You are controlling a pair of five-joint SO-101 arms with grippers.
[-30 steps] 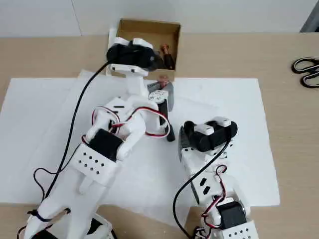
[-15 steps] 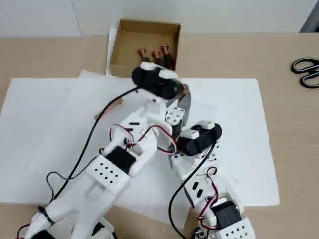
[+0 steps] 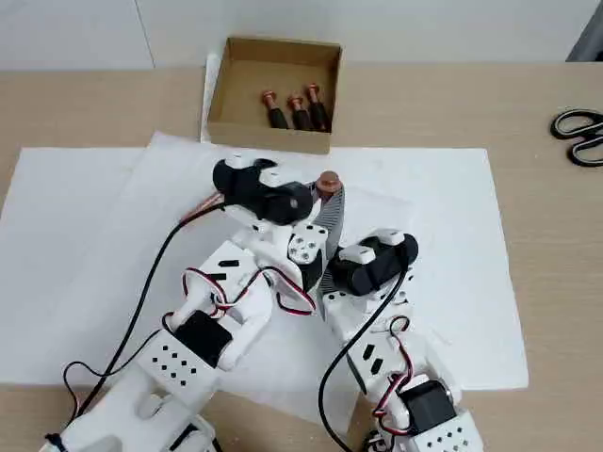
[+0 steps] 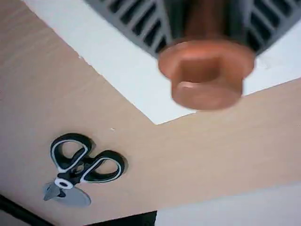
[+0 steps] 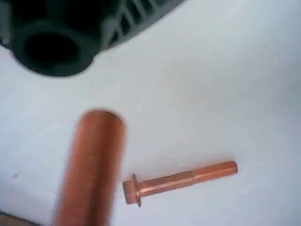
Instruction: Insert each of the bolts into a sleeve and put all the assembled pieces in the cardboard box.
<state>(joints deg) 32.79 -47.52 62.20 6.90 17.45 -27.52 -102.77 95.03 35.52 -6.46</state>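
Note:
My left gripper (image 3: pixel 329 200) is shut on a copper bolt (image 3: pixel 328 182) over the white paper; the left wrist view has its hex head (image 4: pixel 207 75) sticking out from between the grey fingers (image 4: pixel 136 19). My right gripper (image 5: pixel 51 23) sits just beside and below it, shut on a black sleeve (image 5: pixel 47 47) whose open end faces the camera. The held bolt's shaft (image 5: pixel 91 165) hangs close to that sleeve. A second bolt (image 5: pixel 178 180) lies loose on the paper (image 3: pixel 209 201). The cardboard box (image 3: pixel 325 71) at the back holds three assembled pieces (image 3: pixel 296 110).
Black-handled scissors (image 3: pixel 579 135) lie on the wooden table at the far right (image 4: pixel 80 165). A white paper sheet (image 3: pixel 75 235) covers the middle of the table. Both arms crowd the sheet's centre; a black cable (image 3: pixel 151 282) trails from the left arm.
The left arm has drawn back from the box toward the middle of the paper with the bolt in its gripper. The right arm has swung left, in beside it.

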